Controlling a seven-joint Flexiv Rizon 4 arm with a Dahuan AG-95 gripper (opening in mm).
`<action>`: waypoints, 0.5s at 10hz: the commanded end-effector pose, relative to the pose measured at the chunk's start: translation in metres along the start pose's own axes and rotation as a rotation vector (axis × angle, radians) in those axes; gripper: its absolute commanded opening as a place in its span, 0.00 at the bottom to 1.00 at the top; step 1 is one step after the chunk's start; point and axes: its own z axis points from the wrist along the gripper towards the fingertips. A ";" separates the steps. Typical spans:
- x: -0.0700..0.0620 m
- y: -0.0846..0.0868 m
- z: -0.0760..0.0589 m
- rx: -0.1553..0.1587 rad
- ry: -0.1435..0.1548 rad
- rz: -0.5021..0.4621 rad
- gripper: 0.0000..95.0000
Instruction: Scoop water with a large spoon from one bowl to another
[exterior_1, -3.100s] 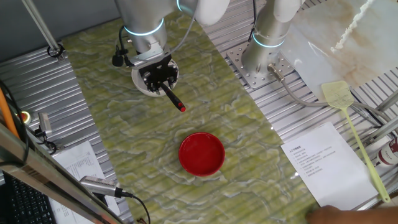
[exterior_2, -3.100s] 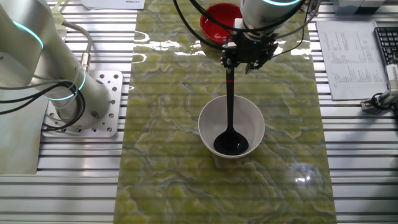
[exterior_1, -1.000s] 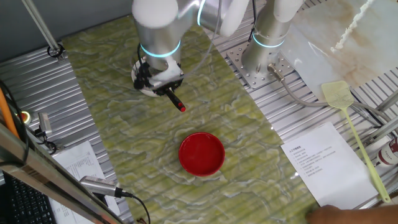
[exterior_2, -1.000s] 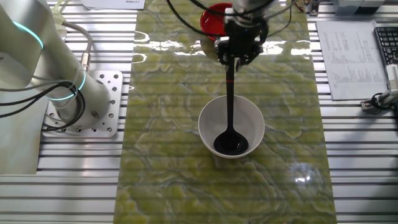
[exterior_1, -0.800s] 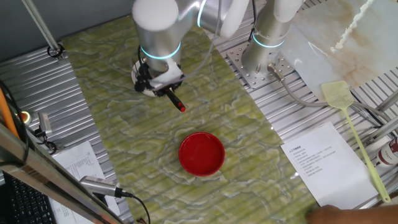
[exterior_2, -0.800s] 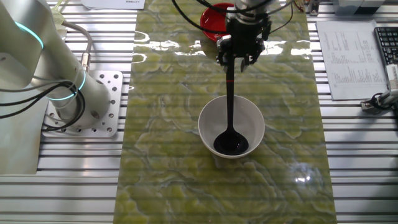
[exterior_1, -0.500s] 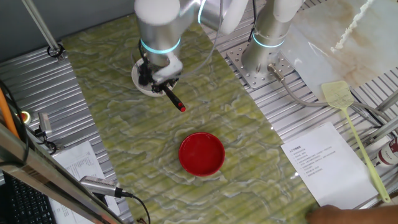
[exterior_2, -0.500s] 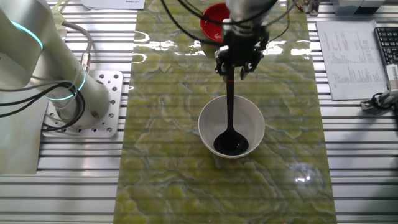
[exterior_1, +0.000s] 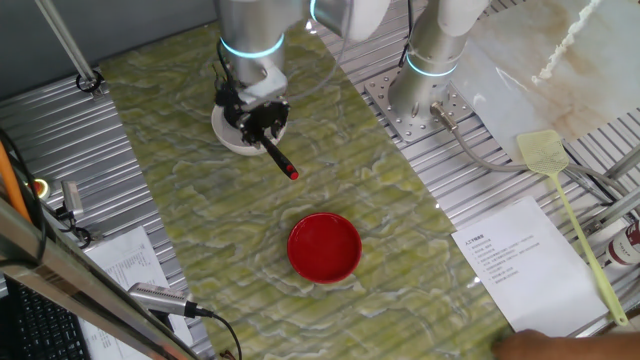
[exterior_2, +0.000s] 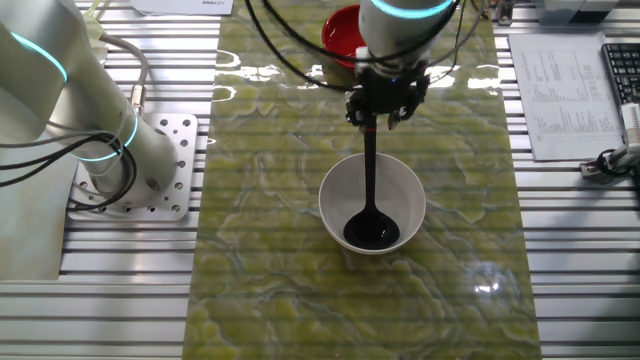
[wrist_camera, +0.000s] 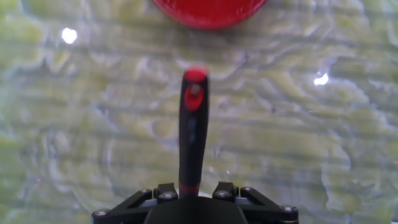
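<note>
Tabletop (exterior_2: 270, 250): green-yellow marbled surface, glossy, with ribbed metal on both sides.

White bowl (exterior_2: 372, 205): centre of the other fixed view, upright on the tabletop. In one fixed view only its rim (exterior_1: 228, 143) shows, upper left, under the arm.

Ladle (exterior_2: 370, 170): black; scoop resting in the bottom of the white bowl, handle rising over the rim toward the top of the frame. In one fixed view the handle end (exterior_1: 283, 164) sticks out lower right of the bowl, red tip free. In the hand view the handle (wrist_camera: 193, 134) runs up the middle of the frame, red tip uppermost.

Gripper (exterior_2: 385, 103): just above the white bowl in the other fixed view, jaws set on either side of the ladle handle partway up; whether they press it cannot be told. Also seen in one fixed view (exterior_1: 262, 125), upper left.

Red bowl (exterior_1: 324, 246): centre of one fixed view, well apart from the white bowl. Partly hidden behind the arm at top centre of the other fixed view (exterior_2: 340, 30); top edge of the hand view (wrist_camera: 208, 11).
</note>
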 end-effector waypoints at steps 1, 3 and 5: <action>-0.015 0.000 0.005 0.000 0.006 0.073 0.40; -0.014 0.000 0.006 0.001 0.012 0.071 0.40; -0.013 -0.001 0.011 0.002 0.003 0.078 0.40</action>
